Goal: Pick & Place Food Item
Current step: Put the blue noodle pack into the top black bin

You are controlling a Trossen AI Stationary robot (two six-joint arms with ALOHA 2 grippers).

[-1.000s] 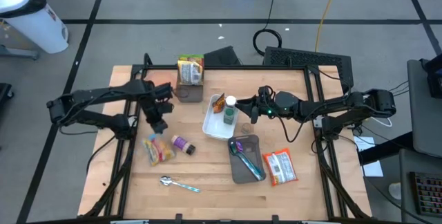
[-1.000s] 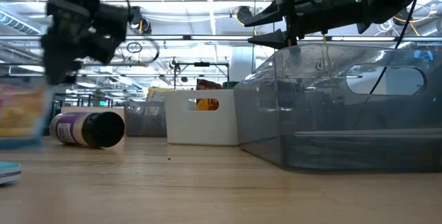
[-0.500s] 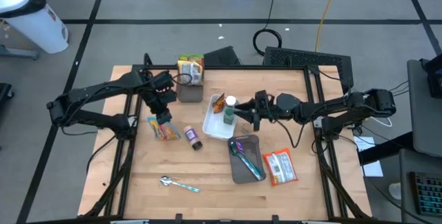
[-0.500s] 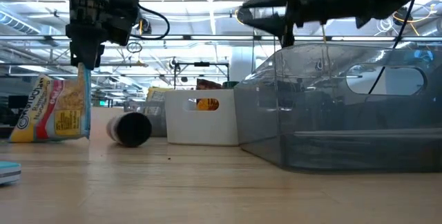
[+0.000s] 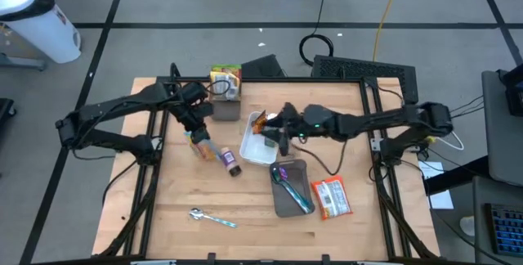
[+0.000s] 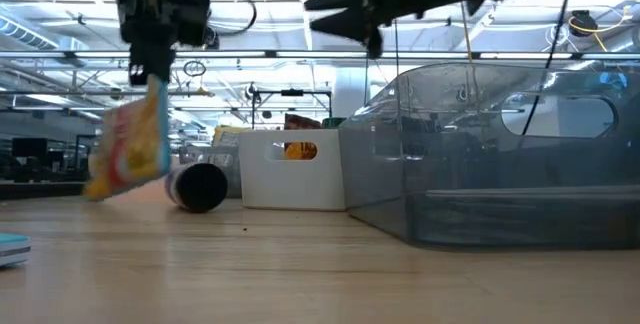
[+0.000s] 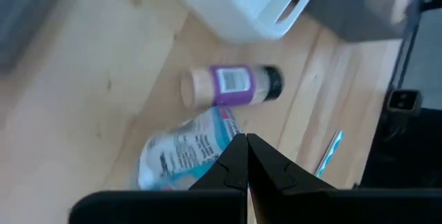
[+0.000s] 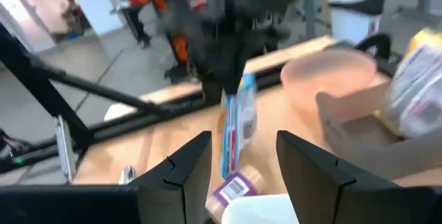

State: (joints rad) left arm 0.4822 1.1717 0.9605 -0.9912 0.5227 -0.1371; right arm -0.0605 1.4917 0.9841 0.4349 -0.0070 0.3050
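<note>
Left gripper is pinching the snack packet by its top edge, jaws clamped, packet hanging clear of the table (purple-labelled bottle lying beside). Right gripper, jaws apart, is hovering empty over the white bin.

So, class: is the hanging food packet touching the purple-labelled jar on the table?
Apart. The low view shows the packet hanging off the table from the left gripper.
</note>
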